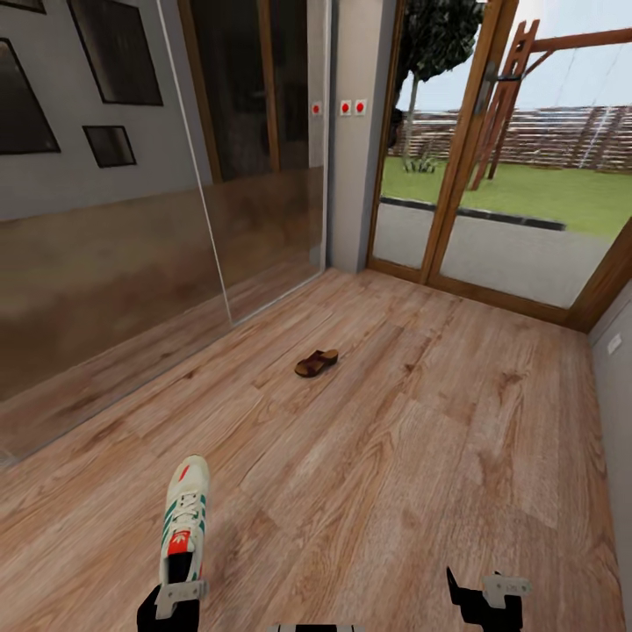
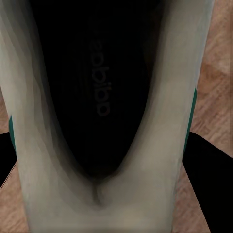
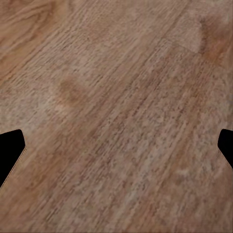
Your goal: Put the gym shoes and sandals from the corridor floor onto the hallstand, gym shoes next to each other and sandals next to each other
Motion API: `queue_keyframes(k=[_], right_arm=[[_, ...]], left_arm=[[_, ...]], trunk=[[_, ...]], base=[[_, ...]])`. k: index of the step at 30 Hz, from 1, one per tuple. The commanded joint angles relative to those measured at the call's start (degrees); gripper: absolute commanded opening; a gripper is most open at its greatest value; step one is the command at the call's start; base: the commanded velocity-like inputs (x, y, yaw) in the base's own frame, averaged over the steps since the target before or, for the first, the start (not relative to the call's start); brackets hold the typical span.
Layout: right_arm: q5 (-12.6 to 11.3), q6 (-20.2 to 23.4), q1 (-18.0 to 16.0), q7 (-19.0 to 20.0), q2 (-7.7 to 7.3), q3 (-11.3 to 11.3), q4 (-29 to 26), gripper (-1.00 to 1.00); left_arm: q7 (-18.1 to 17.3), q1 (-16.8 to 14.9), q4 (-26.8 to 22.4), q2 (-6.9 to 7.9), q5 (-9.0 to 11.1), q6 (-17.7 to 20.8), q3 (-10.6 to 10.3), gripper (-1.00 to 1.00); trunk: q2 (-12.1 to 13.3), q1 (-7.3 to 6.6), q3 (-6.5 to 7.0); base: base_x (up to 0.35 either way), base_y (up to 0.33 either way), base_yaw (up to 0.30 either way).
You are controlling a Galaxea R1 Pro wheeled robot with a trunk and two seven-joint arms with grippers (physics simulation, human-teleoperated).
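left gripper (image 1: pixel 175 597): clamping the heel end of a white low-top gym shoe with green side stripes and a red-orange tongue (image 1: pixel 183 518); the left wrist view is looking straight down into the shoe's dark insole (image 2: pixel 99 92), with dark fingers (image 2: pixel 208 179) sitting outside both heel walls.
right gripper (image 1: pixel 485 590): hanging spread wide and empty over the light brown wood-grain plank floor (image 3: pixel 116 111); only bare planks are lying between its fingers.
gym shoe position: pointing toe-forward away from the robot, low at the head view's left; whether the sole is touching the planks or hanging just above them cannot be told.
sandal (image 1: pixel 316 362): one slim dark brown leather open sandal lying flat on the floor, well ahead of the robot, near the glass wall panel (image 1: pixel 263 149).
shoe handling (judgement): light; collar is looking soft and likely flexing under squeeze, sole stiffer. The heel grip is leaving the toe cantilevered, so it is probably sagging or swinging when moved.
sandal handling (judgement): thin, flat, light; the straps or a side edge of the sole are looking like the only workable hold.
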Motion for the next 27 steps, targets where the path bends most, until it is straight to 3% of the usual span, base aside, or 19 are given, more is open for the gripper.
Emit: queue_keyframes(k=[1, 13, 27], right_arm=[[0.41, -0.19, -0.03, 0.27, 0.03, -0.5, 0.06, 1.0], [0.42, -0.1, -0.03, 0.27, 0.11, -0.41, 0.15, 1.0], [0.41, -0.1, -0.03, 0.23, 0.32, -0.41, 0.16, 1.0]], left_arm=[[0.42, -0.03, 0.07, -0.01, -0.6, -0.19, 0.09, -1.0], [0.75, -0.03, 0.08, -0.01, -0.59, -0.19, 0.09, -1.0], [0.77, -0.03, 0.15, -0.01, -0.59, -0.19, 0.09, -1.0]], trunk=[[0.4, -0.23, 0.23], [5.21, -2.87, 3.32], [10.03, -5.51, 5.55]], base=[[0.0, 0.0, 0.0], [0.0, 0.0, 0.0], [0.0, 0.0, 0.019]])
